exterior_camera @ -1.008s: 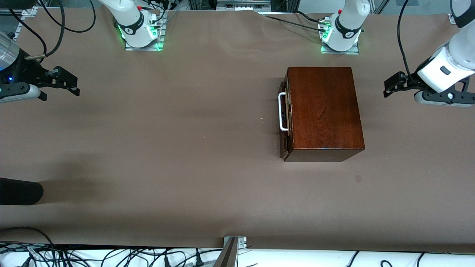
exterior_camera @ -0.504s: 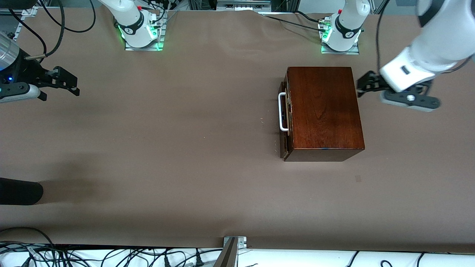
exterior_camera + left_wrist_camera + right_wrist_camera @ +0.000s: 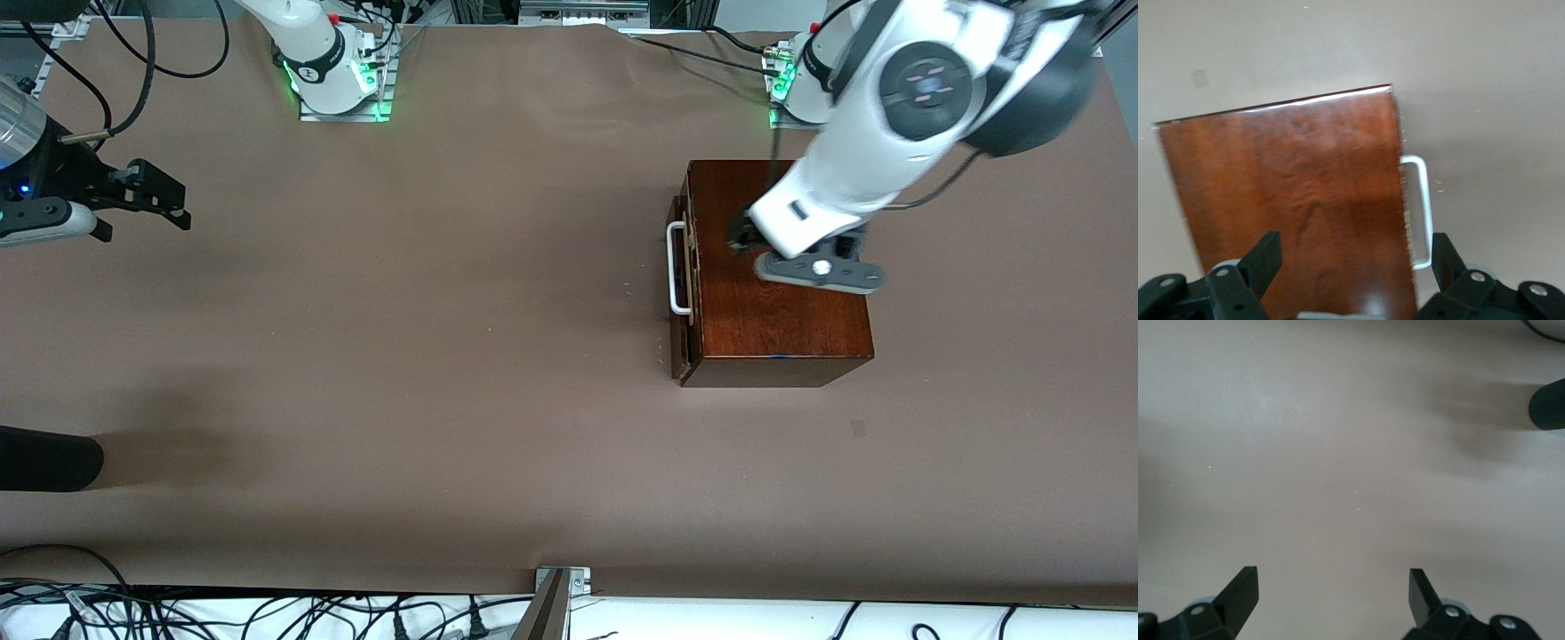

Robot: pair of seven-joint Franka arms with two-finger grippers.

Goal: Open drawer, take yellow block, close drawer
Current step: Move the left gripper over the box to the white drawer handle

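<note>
The dark reddish-brown cabinet stands toward the left arm's end of the table. Its drawer faces the right arm's end and sits pushed in, with its white bar handle free. My left gripper hangs open and empty over the cabinet's top. In the left wrist view the cabinet top and the handle lie under the open left gripper. My right gripper waits open and empty at the right arm's end of the table, over bare table. The yellow block is hidden.
A black rounded object juts in over the table edge at the right arm's end, nearer the front camera; it also shows in the right wrist view. Brown table stretches in front of the drawer. Cables lie along the near edge.
My left arm has swung in from the table's end to over the cabinet top. The right arm, the cabinet and the drawer have not moved.
</note>
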